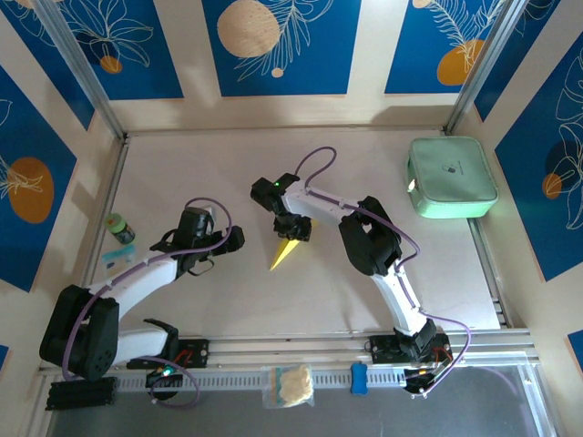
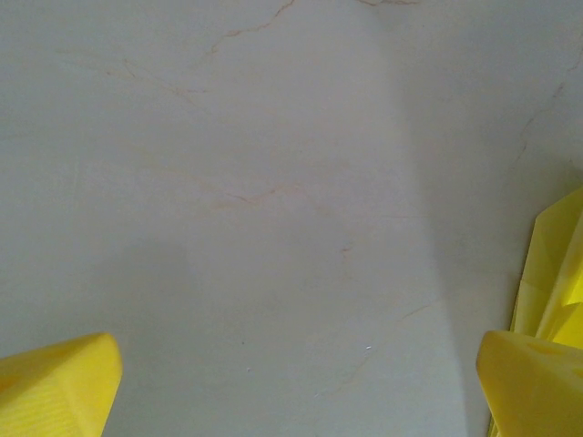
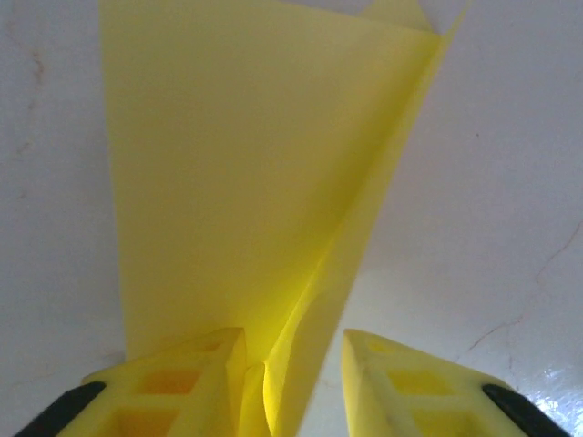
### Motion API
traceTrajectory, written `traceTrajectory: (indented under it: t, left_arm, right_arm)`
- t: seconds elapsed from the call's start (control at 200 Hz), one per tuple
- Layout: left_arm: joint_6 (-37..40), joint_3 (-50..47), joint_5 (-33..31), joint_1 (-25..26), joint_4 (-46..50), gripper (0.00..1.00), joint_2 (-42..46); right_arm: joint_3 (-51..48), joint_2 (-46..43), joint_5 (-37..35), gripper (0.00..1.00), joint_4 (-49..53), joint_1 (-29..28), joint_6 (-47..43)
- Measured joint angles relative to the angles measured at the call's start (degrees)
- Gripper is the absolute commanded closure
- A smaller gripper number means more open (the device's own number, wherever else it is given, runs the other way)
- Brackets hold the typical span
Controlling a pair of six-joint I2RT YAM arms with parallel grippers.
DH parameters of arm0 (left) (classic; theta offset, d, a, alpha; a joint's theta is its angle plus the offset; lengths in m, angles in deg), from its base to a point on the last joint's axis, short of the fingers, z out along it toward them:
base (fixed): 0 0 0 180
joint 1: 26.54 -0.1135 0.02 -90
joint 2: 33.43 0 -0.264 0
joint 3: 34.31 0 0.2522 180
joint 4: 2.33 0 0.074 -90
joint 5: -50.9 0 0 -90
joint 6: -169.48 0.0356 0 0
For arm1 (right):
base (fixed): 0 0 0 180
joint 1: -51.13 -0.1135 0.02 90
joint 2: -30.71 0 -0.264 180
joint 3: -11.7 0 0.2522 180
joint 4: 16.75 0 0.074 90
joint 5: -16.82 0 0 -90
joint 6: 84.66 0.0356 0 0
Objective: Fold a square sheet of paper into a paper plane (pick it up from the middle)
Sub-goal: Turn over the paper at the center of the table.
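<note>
Hovering over surface: left end effector, fingers spread wide. Paper plane at mid-surface, just right of it, nose pointing near-left. Right end effector straddling plane's centre ridge, fingers apart, one touching paper.

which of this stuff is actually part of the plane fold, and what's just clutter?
Job:
- plane
- right gripper, open astride the plane's ridge
- left gripper, open beside the plane

Lying about:
- green case, far right
- green-capped bottle, left edge
- bagged cream wad, near rail
- blue block, near rail
</note>
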Motion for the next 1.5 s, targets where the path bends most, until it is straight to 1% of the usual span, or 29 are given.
traceTrajectory:
  t: [0.225,0.305,0.44,0.515,0.66,0.83,0.92,1.001,1.046,1.146,1.211,1.416,1.501]
  left_arm:
    - [-0.1,0.0,0.3,0.0,0.0,0.01,0.0]
    - [-0.1,0.0,0.5,0.0,0.0,0.01,0.0]
    - [-0.9,0.0,1.5,-0.6,0.0,0.00,0.0]
    - [-1.4,0.0,2.4,-1.3,0.0,0.00,0.0]
    - [-2.7,0.0,4.2,-2.5,0.0,0.01,0.6]
    - [-3.6,0.0,5.7,-2.6,0.0,0.01,2.8]
    - [-4.2,0.0,6.7,-2.6,0.0,0.04,3.4]
    - [-4.6,0.0,8.0,-2.6,0.0,0.10,3.4]
    - [-5.3,0.0,9.0,-2.6,-0.5,0.15,3.1]
    - [-7.0,0.0,12.2,-2.6,-2.7,0.29,1.2]
    - [-7.8,0.0,14.5,-2.6,-4.2,0.36,-0.9]
    - [-10.8,0.0,22.0,-2.6,-9.8,0.49,-8.2]
    - [-11.5,0.6,24.1,-2.4,-11.3,0.55,-10.8]
  right_arm:
    - [-1.1,-0.3,0.0,0.95,-0.6,0.0,0.7]
    - [-2.4,-1.6,0.0,1.00,-1.4,0.1,0.4]
    - [-6.3,-6.2,0.7,1.00,-5.3,0.6,-1.6]
    - [-9.8,-10.1,2.8,1.00,-10.4,1.1,-4.3]
    - [-18.5,-17.6,10.7,1.00,-24.5,2.2,-10.4]
    - [-25.7,-19.7,21.0,1.00,-39.8,3.1,-15.3]
    - [-29.9,-19.8,25.8,1.00,-46.5,3.4,-16.8]
    - [-33.9,-19.9,29.9,1.00,-52.1,3.7,-17.4]
    - [-35.9,-19.9,31.8,1.00,-54.4,4.1,-17.5]
    - [-39.1,-19.8,34.9,0.99,-58.6,5.3,-17.6]
    - [-40.5,-19.8,36.3,0.99,-60.7,5.9,-17.5]
    - [-42.8,-19.6,38.7,0.99,-64.9,7.2,-17.4]
    - [-43.2,-19.4,39.1,0.99,-65.6,7.3,-17.4]
